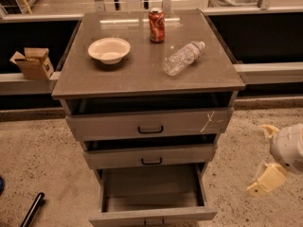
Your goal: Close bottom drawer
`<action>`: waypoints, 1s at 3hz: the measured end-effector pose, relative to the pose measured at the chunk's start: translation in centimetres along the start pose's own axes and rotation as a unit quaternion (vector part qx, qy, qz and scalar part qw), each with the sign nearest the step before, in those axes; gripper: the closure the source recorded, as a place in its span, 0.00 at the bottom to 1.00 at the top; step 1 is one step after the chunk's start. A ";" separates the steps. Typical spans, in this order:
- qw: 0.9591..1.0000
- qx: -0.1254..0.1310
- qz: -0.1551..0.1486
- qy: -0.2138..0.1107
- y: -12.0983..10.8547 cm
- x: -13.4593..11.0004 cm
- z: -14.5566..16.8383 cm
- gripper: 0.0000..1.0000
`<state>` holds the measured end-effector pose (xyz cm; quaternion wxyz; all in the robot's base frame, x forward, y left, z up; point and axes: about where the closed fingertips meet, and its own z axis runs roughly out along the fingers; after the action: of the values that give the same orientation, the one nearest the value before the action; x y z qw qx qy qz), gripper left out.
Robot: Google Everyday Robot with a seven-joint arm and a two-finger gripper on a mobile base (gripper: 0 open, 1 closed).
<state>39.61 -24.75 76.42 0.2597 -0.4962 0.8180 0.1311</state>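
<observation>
- On the cabinet top [142, 74], far from the camera, sit a cream bowl [109, 49] on the left, a red soda can [156, 25] upright at the far edge, and a clear water bottle [183, 58] lying on its side to the right.
- To the far left, a small cardboard box [33, 63] rests on a ledge; a black rod [32, 209] lies on the speckled floor at the near left.
- At the right edge, beside the cabinet and apart from it, hangs the gripper [258, 159] — its two cream fingers [266, 179] are spread, pinching nothing.
- Nothing lies between the gripper and the drawers.
- The top drawer [104, 125], with a white scratch, and the middle drawer [118, 157] stand slightly ajar.
- The bottom drawer [151, 186] — lowest and nearest — is pulled far out, its grey inside bare and its front cut off by the picture's near edge.
</observation>
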 end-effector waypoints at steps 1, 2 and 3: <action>0.999 0.013 -0.029 -0.022 1.4 2.9 4.9 0.00; 0.998 0.005 -0.026 -0.054 1.6 6.4 12.6 0.00; 0.996 0.027 -0.035 -0.078 0.1 8.2 14.9 0.00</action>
<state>40.88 -23.73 59.51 0.3405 -0.5054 0.7808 0.1381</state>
